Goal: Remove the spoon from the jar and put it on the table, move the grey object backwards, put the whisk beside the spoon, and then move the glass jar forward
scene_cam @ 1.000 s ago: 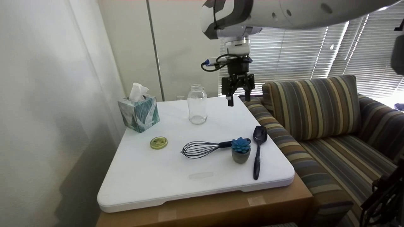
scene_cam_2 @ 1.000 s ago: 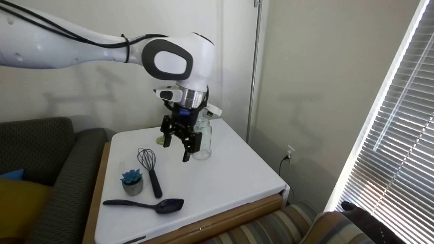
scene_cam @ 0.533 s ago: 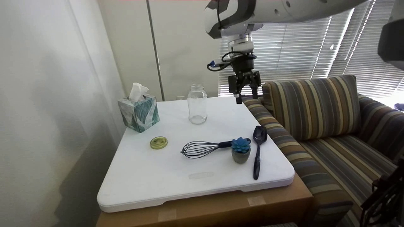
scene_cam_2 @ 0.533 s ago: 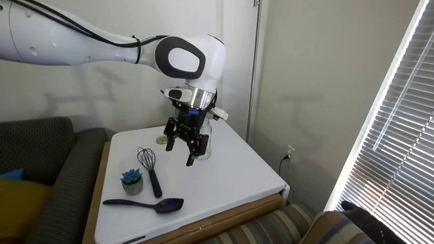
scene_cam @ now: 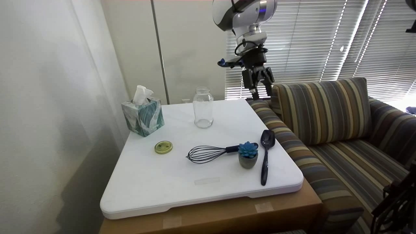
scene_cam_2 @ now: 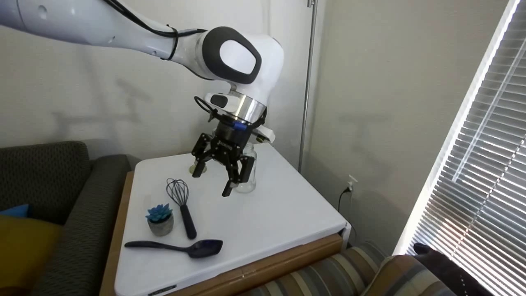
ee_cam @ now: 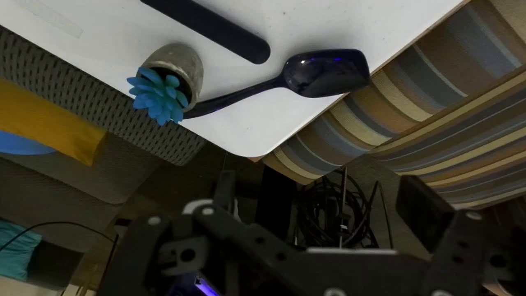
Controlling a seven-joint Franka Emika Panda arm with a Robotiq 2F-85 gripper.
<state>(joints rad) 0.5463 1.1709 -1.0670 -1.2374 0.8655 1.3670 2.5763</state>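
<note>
Tissue box point(scene_cam: 143, 117), far left in an exterior view, and yellow-green disc point(scene_cam: 163, 147), left of centre: no shift over the last second. Jar point(scene_cam: 203, 109), upper centre: upright on the white surface point(scene_cam: 146, 182), nothing visible inside, unmoved. Whisk point(scene_cam: 228, 149), centre, handle toward the right: unmoved. Grey pot point(scene_cam: 247, 162) with blue succulent point(scene_cam: 248, 149), right of centre, in front of the whisk's handle: unmoved. Claw point(scene_cam: 262, 95), upper right: the only change. Shifted rightward and slightly higher in frame, more tilted; jaws spread wide, nothing held or touched. Spoon point(scene_cam: 265, 162), lower right, lying flat near the surface's edge: unmoved.

Reading: spoon step looks done; no object advanced in this interval; claw probably repositioning. Whether grey pot, whisk and jar already sit where the task wants them: cannot tell.

Across views, left to right. Jar: partly covered by the claw point(scene_cam_2: 213, 182) in an exterior view, absent from the wrist view. Whisk point(ee_cam: 213, 27): wrist view gives only the end of its handle, wire loops out of frame; both exterior views show the loops. Grey pot point(ee_cam: 181, 59): overlaps the end of the spoon's handle in the wrist view; both exterior views show the two just apart.
</note>
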